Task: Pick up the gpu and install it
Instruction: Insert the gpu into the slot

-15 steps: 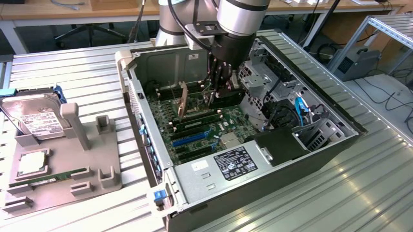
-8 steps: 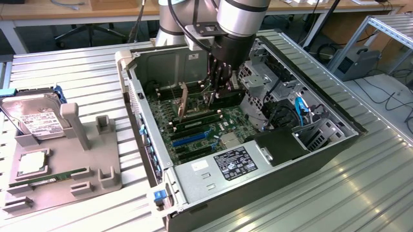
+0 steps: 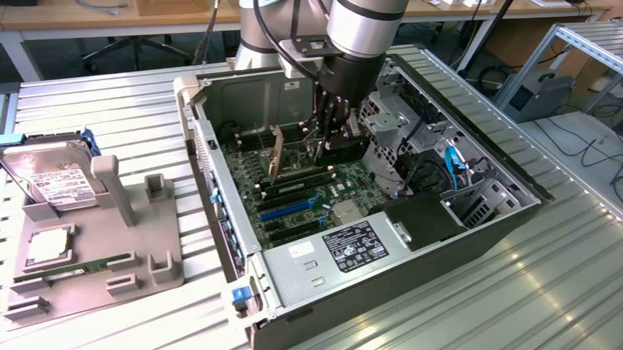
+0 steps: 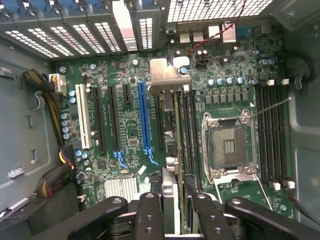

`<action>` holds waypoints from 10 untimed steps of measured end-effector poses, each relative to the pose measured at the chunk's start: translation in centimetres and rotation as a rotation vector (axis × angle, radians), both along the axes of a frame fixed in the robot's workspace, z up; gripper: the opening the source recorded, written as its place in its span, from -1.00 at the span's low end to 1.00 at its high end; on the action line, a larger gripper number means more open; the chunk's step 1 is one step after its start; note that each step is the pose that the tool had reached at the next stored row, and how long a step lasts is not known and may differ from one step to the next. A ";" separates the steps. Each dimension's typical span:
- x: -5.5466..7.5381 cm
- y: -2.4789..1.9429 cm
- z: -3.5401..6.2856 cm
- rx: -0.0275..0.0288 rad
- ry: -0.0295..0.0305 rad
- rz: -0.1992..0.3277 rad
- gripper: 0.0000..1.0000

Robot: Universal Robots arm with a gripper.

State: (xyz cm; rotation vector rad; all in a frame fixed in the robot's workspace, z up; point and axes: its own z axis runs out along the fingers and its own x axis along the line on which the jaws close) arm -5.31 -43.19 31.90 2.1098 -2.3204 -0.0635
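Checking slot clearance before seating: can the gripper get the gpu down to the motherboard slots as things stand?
Probably yes: the gripper holds the gpu upright inside the open computer case, above the motherboard, with nothing visibly in the way.

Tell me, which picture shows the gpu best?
The exterior view: the gpu stands upright inside the computer case, its brown side showing. The wrist view looks down its thin edge, beside the gripper.

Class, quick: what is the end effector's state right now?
End effector: closed on the gpu, held upright on edge inside the computer case.
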 end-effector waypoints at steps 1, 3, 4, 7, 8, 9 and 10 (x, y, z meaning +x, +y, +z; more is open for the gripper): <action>0.0 -0.01 -0.02 0.0000 0.0000 0.000 -0.44; 0.0 -0.02 -0.07 0.0000 0.0000 0.000 -0.44; 0.0 -0.03 -0.09 0.0000 0.0000 0.000 -0.44; 0.0 -0.04 -0.14 -0.0001 0.0000 0.000 -0.44; 0.0 -0.05 -0.16 -0.0001 0.0000 0.000 -0.44; 0.0 -0.06 -0.17 -0.0001 0.0000 0.000 -0.44; 0.0 -0.06 -0.19 0.0000 0.0000 0.000 -0.44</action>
